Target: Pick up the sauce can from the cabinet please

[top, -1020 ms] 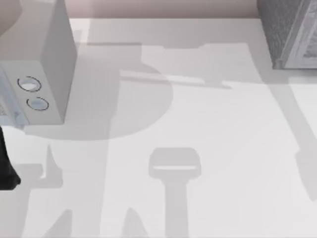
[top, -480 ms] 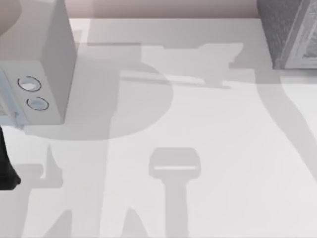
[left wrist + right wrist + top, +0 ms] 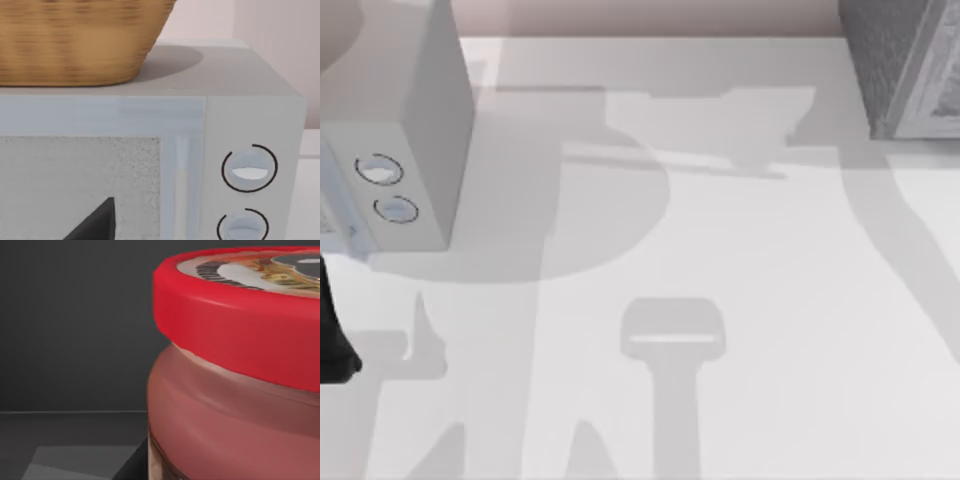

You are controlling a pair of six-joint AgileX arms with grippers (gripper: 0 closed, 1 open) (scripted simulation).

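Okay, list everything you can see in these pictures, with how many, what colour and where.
sauce can: one, red rim, reddish body, close before the right wrist camera against a dark grey interior
cabinet: one, dark grey speckled with a pale front frame, far right corner of the table
microwave-like box: one, light grey, two round dials, left side of the table
basket: one, tan wicker, on top of the light grey box
table: one, white, crossed by grey arm shadows
left arm: one, black, at the top view's left edge beside the light grey box
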